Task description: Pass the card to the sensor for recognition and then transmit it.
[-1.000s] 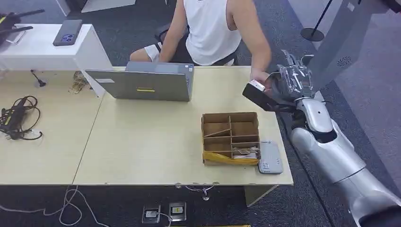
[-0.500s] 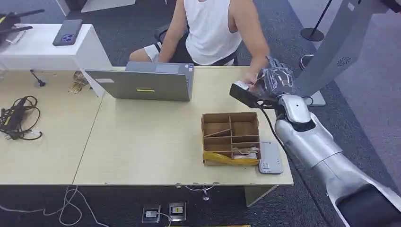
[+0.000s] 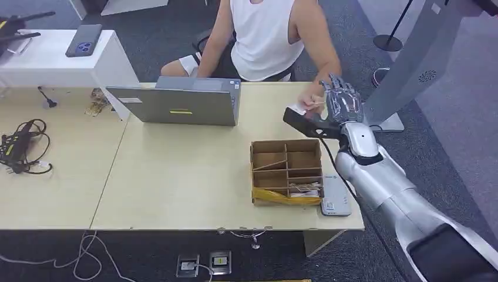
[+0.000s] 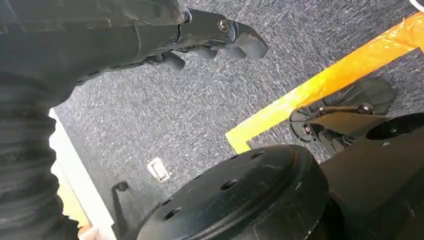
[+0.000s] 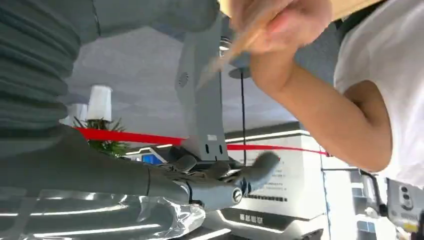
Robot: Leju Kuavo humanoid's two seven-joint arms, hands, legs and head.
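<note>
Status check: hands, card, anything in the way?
Right hand open, raised at far table edge. Person's hand holds the card. Left hand hangs empty. Nothing blocking.

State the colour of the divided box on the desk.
Brown cardboard box, with a yellow strip along its near edge; clearest in the head view.

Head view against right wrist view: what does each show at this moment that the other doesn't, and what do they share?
Head view alone: the brown divided cardboard box, grey open laptop and small grey card reader beside the box.

Right wrist view alone: a red barrier ribbon and a green potted plant.

Both: the robot's right hand with fingers apart, the person's hand taking the tan card, and the grey kiosk stand.
</note>
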